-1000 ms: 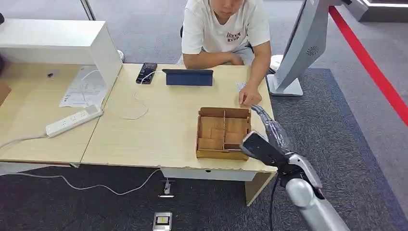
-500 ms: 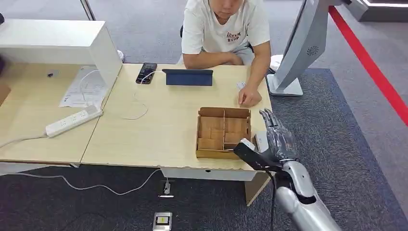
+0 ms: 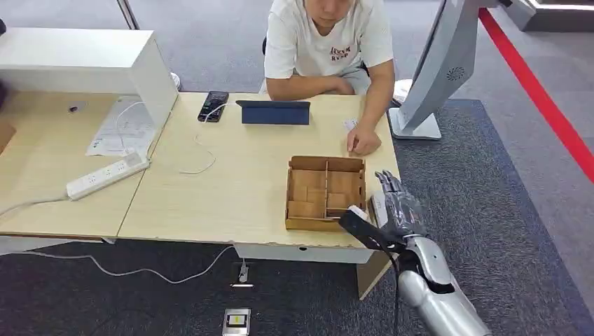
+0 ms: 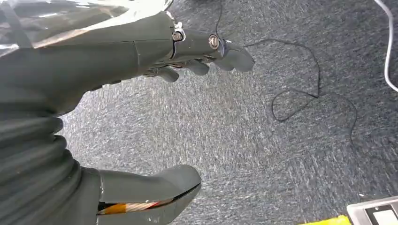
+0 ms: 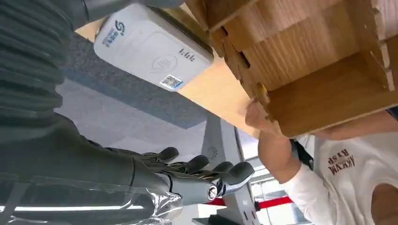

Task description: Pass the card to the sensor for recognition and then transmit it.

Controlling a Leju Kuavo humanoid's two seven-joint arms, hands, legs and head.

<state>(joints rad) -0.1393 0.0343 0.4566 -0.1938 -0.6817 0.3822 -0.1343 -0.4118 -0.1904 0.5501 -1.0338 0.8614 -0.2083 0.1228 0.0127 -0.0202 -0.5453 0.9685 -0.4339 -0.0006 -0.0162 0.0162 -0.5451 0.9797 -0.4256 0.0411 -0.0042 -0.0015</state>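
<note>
My right hand (image 3: 396, 208) hovers low over the table's front right corner, just right of the wooden box (image 3: 326, 163). Its fingers are stretched forward and its dark wrist camera sticks out to the left; nothing is in it. The white card sensor (image 3: 377, 208) lies on the table edge, partly under that hand. In the right wrist view the sensor (image 5: 155, 51) sits beside the box (image 5: 305, 61), with my hand (image 5: 141, 178) open near it. A small white card (image 3: 350, 124) lies by the person's forearm. My left hand (image 4: 94, 65) hangs over grey carpet, holding nothing.
A person (image 3: 329, 42) sits across the table, one hand (image 3: 364, 143) resting beyond the box. A blue tablet case (image 3: 274, 112), a phone (image 3: 213, 105), a power strip (image 3: 108, 175) and a white cabinet (image 3: 84, 59) stand further left. A grey kiosk (image 3: 434, 77) stands to the right.
My right hand has turned so its fingers point forward, and it has sunk lower and drawn back toward the table's front right corner. The person's hand has stayed put.
</note>
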